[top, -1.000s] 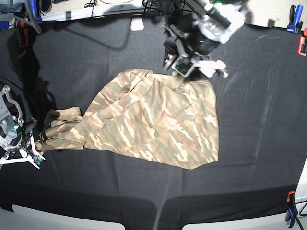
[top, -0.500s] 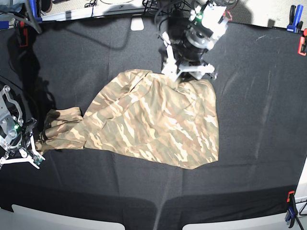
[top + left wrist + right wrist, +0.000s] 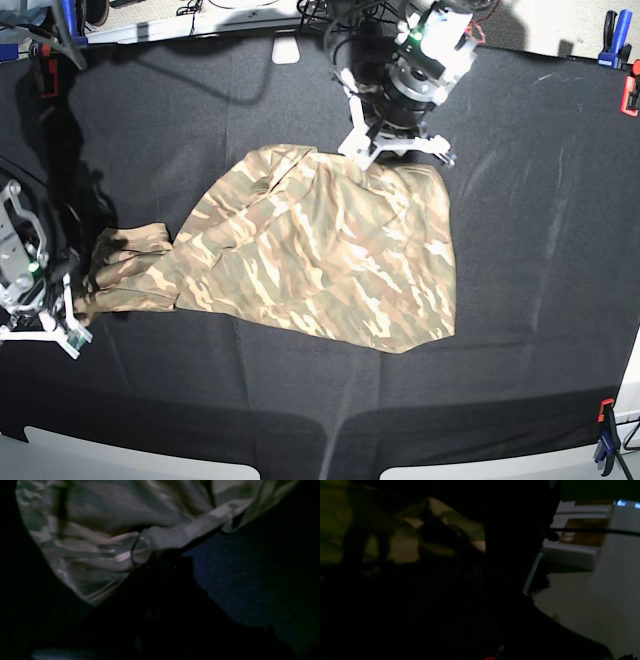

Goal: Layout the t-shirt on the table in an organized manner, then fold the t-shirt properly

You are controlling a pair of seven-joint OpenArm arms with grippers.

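The camouflage t-shirt [image 3: 330, 250] lies spread and creased across the middle of the black table [image 3: 540, 250], with one sleeve [image 3: 125, 265] bunched toward the left. My left gripper [image 3: 378, 158] reaches down from the far side and is shut on the t-shirt's far hem. In the left wrist view that hem [image 3: 175, 533] runs into the dark gripper [image 3: 160, 555]. My right gripper [image 3: 80, 300] sits at the sleeve's left end, shut. The right wrist view is very dark, and camouflage fabric [image 3: 450, 522] shows right at the fingers.
Blue [image 3: 612, 45] and orange [image 3: 632, 95] clamps grip the far right edge, and another clamp [image 3: 605, 430] the near right corner. A white object [image 3: 287, 50] lies at the far edge. Bare black cloth surrounds the shirt on the right and front.
My left gripper came down onto the shirt's far hem and closed from wide open to shut. The right arm shifted slightly to the left with the sleeve end.
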